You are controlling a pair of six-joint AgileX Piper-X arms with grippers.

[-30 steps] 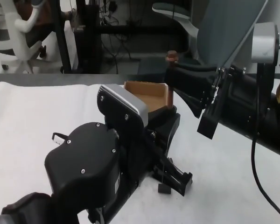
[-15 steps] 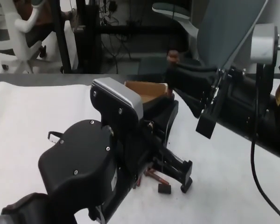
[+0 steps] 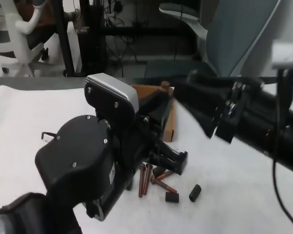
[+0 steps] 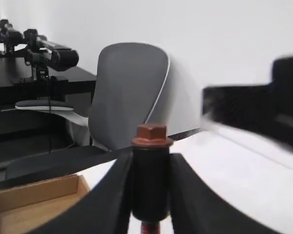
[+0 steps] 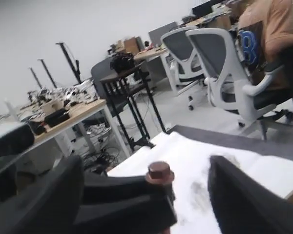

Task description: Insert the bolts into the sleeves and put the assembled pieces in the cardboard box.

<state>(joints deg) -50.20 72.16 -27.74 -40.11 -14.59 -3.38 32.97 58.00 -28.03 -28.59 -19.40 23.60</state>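
While hanging near the cardboard box (image 4: 36, 189), left pincer (image 4: 150, 163): pinching sleeve (image 4: 149, 192), bolt (image 4: 152, 134) inside
right pincer (image 5: 146, 178): spread, probably
counter (image 3: 244, 195): loose bolts (image 3: 144, 179)

A plain white wall (image 4: 224, 34) rises behind a grey office chair (image 4: 129, 83) beyond the far edge of the white-covered bench (image 3: 24, 117). White swivel chairs (image 5: 219, 63) stand on a pale grey floor (image 5: 180, 109), near a black-framed stand (image 5: 132, 102) and a wooden-topped desk (image 5: 83, 109) crowded with equipment. Cables (image 3: 119, 41) hang beside a black desk frame (image 3: 95, 34).

One cardboard box (image 4: 34, 197), one assembled piece (image 4: 150, 187)
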